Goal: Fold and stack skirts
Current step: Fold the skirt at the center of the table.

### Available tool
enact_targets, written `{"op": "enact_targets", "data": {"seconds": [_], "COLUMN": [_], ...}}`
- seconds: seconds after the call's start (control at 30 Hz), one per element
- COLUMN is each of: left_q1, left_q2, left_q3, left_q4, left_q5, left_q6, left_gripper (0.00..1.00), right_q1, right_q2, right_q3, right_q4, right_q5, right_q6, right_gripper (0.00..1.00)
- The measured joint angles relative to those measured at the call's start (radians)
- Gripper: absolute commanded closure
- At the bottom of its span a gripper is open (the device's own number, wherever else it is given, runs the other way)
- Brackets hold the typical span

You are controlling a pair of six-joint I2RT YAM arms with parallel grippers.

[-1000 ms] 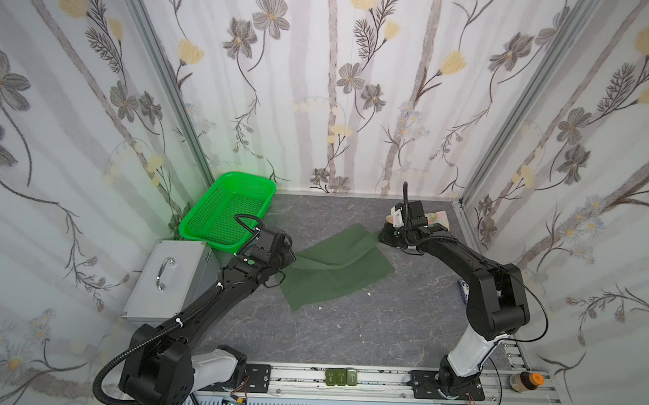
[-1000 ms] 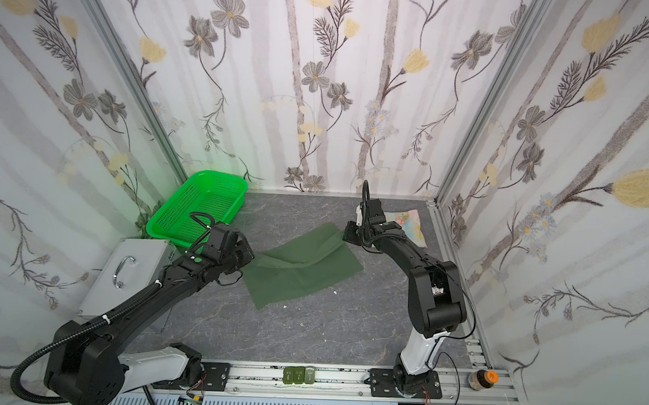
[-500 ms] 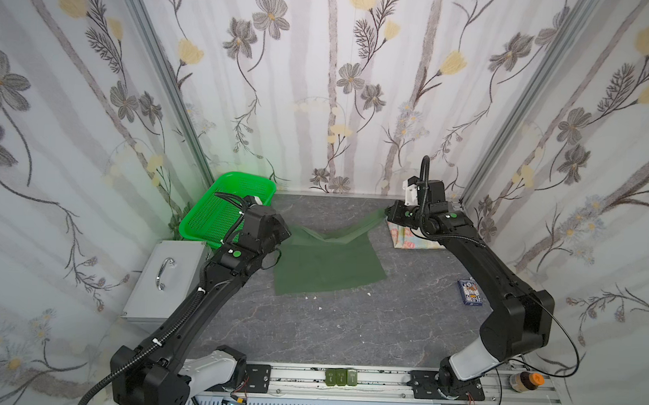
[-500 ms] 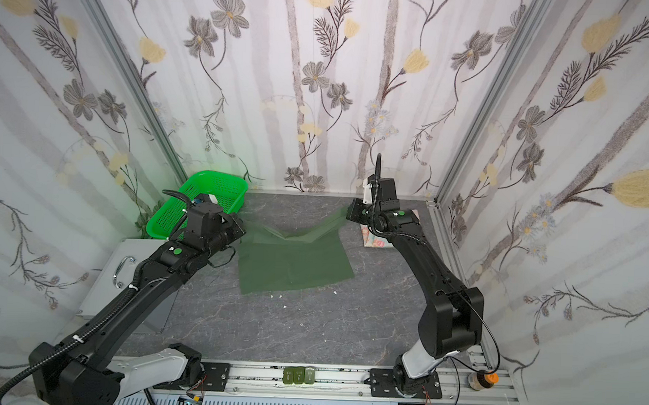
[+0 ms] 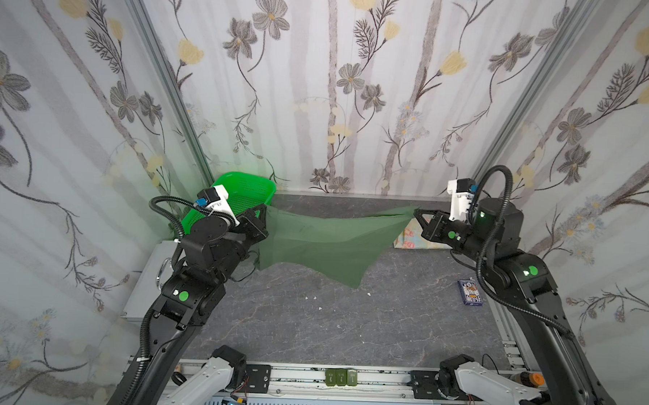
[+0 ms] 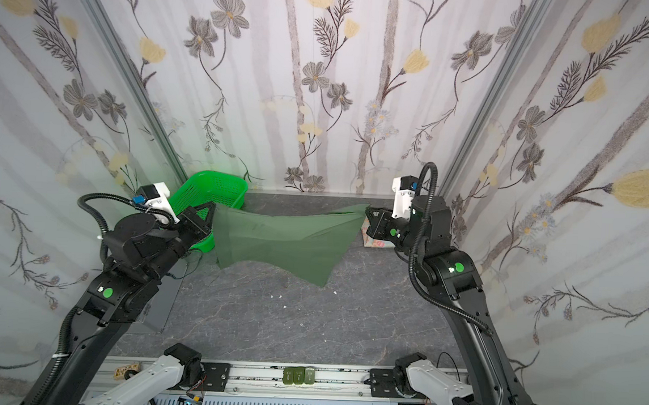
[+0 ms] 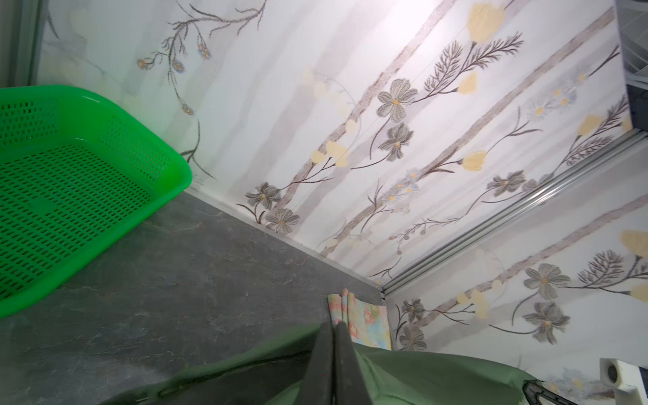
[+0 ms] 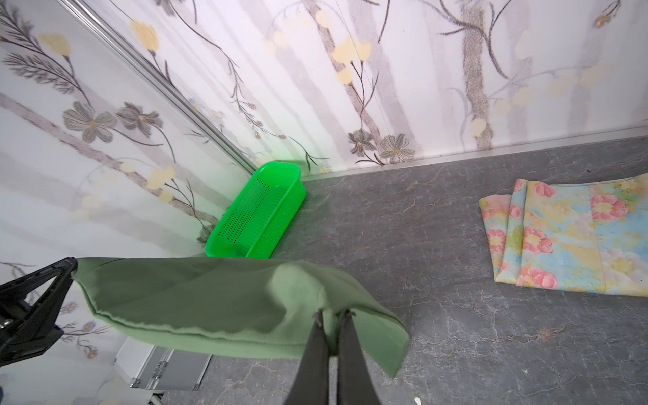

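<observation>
The dark green skirt [image 5: 321, 241] [image 6: 283, 239] hangs stretched in the air between my two grippers, its lower edge drooping toward the grey table. My left gripper [image 5: 266, 208] [image 7: 335, 324] is shut on its left corner, next to the basket. At the opposite corner, my right gripper [image 5: 416, 213] [image 8: 333, 312] is shut on the cloth [image 8: 210, 301]. The pastel flowered skirt [image 5: 411, 239] [image 8: 568, 238] lies folded flat at the back right of the table, below the right gripper, and also shows in the left wrist view [image 7: 371, 321].
A bright green mesh basket [image 5: 248, 185] [image 8: 280, 168] stands in the back left corner. A silver metal case [image 5: 150, 275] lies at the left under my left arm. A small blue card box [image 5: 470, 291] sits by the right wall. Flowered walls enclose three sides.
Both arms have risen and drawn apart, lifting the dark green skirt off the table and stretching it out between them. The flowered skirt has stayed in place.
</observation>
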Motion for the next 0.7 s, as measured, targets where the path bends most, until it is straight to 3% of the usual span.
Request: {"op": "enact_targets", "data": {"seconds": [0.17,0.3,0.53,0.7], "left_q1": [0.0,0.002,0.067,0.145], "left_q2": [-0.024,0.045,0.359,0.572], "left_q3": [-0.005,-0.017,-0.039,-0.096], "left_q4": [0.002,0.004,0.035,0.182], "left_q5": [0.079,0.091,0.038,0.045], "left_q6": [-0.052,-0.07,-0.035,0.005], "left_gripper": [1.0,1.0,1.0,1.0], "right_q1": [0.002,-0.024,-0.117,-0.161], "right_q2": [-0.094,-0.037,0.286,0.611], "right_q3": [-0.007,0.001,-0.027,0.063], "right_q4": [-0.073,-0.077,0.008,0.091], "right_q5": [0.017,0.003,-0.047,-0.093], "right_q6": [0.041,0.048,0.043,0.032], "right_gripper": [1.0,1.0,1.0,1.0]}}
